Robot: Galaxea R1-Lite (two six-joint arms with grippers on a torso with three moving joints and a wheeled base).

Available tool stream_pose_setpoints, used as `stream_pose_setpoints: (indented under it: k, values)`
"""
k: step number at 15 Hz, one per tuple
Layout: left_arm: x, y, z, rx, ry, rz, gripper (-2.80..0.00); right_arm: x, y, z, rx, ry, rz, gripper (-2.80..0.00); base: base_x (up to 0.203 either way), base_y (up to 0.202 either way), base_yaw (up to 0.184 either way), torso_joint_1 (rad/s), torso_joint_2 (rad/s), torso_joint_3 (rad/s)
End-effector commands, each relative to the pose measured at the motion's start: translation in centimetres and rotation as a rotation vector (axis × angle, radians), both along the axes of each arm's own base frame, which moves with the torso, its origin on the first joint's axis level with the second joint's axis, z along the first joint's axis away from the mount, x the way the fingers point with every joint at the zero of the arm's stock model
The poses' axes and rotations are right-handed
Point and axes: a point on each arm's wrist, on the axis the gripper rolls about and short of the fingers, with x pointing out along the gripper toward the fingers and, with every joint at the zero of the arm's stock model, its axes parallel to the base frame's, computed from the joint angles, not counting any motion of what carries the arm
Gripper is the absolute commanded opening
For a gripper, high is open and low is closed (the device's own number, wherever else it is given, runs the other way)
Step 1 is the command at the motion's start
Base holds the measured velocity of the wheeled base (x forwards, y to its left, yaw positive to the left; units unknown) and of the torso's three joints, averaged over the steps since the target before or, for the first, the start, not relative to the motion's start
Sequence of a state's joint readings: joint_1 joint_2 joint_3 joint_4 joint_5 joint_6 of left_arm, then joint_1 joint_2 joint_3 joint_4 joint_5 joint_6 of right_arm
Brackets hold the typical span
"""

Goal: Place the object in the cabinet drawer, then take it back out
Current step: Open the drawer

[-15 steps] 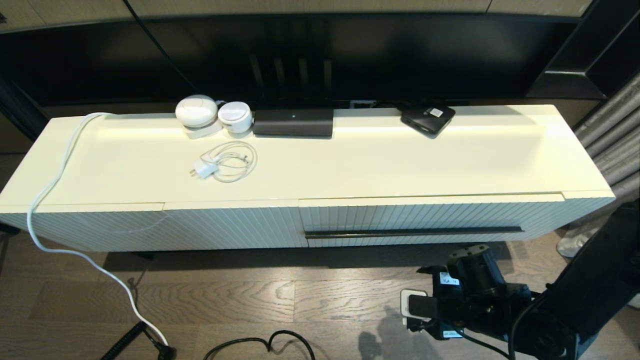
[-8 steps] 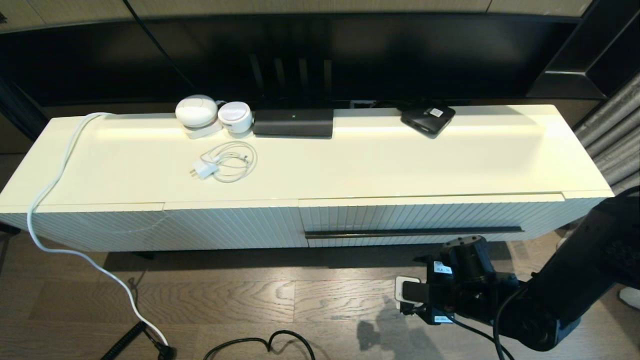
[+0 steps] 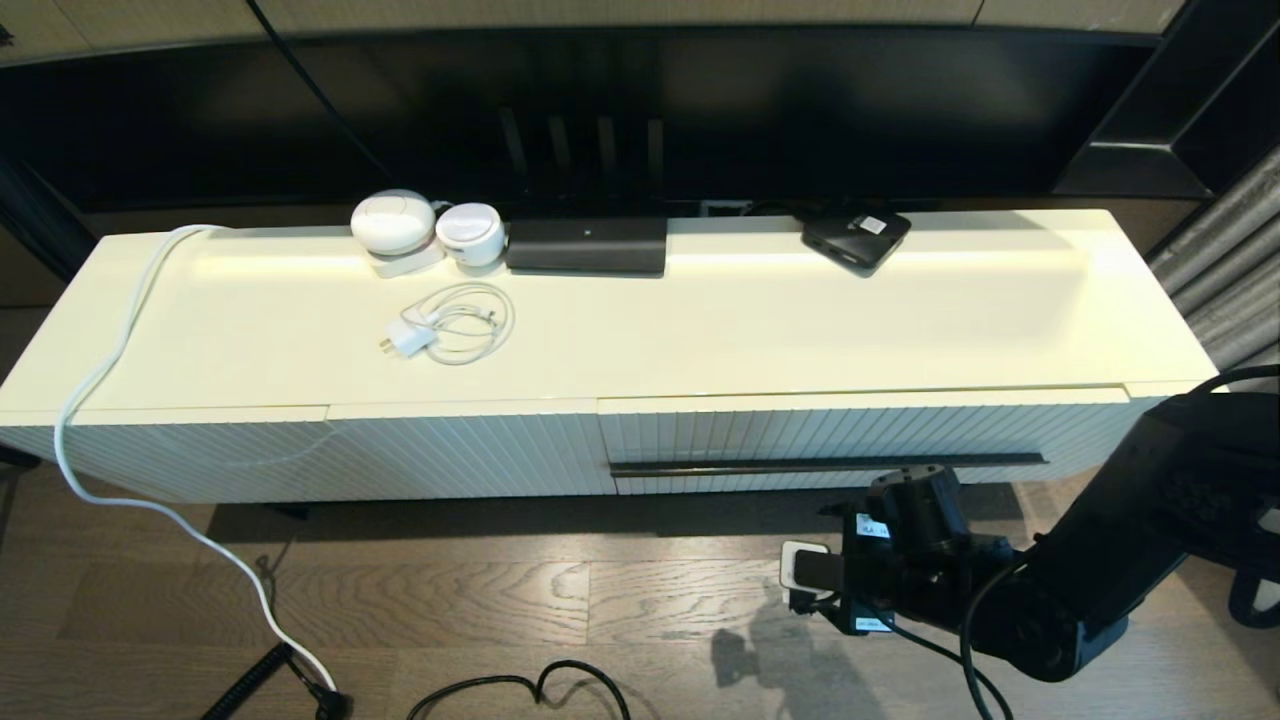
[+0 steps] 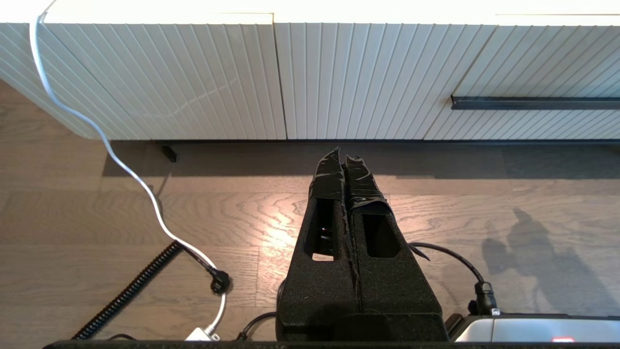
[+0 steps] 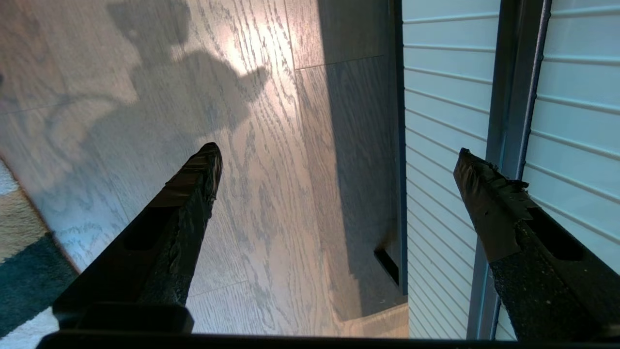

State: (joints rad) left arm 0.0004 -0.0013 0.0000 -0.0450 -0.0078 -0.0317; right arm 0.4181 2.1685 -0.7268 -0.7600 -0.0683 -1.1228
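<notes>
The black folding umbrella is out of view in every frame. The cream-white ribbed cabinet drawer (image 3: 860,430) is pushed in, its thin black bar handle (image 3: 828,463) running across the front. My right arm (image 3: 910,560) hangs low over the wood floor just in front of and below that handle. In the right wrist view my right gripper (image 5: 336,155) is open and empty, with one finger (image 5: 484,194) in front of the handle (image 5: 516,97). My left gripper (image 4: 345,157) is shut on nothing, low above the floor, facing the cabinet front left of the drawer (image 4: 533,58).
On the cabinet top sit two white round devices (image 3: 395,222), a white charger with coiled cable (image 3: 445,325), a long black box (image 3: 586,245) and a small flat black box (image 3: 855,237). A white cord (image 3: 100,380) hangs off the left end. Black cables (image 3: 530,690) lie on the floor.
My right arm has moved down and to the left, closer to the drawer's handle. Nothing on the cabinet has moved and the drawer stays pushed in.
</notes>
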Motion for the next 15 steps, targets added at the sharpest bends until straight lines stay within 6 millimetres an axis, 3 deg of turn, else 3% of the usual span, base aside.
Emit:
stream_pose_setpoints:
  k: [1,15]
  values:
    - [0.0,0.0,0.0,-0.001,0.000,0.001,-2.80,0.4,0.1,0.0,0.000,-0.012,0.003,0.00,0.000,0.000,0.000,0.000,0.00,0.000]
    - [0.0,0.0,0.0,-0.001,0.001,0.001,-2.80,2.3,0.2,-0.6,0.009,-0.031,-0.014,0.00,0.000,0.000,0.000,0.000,0.00,0.000]
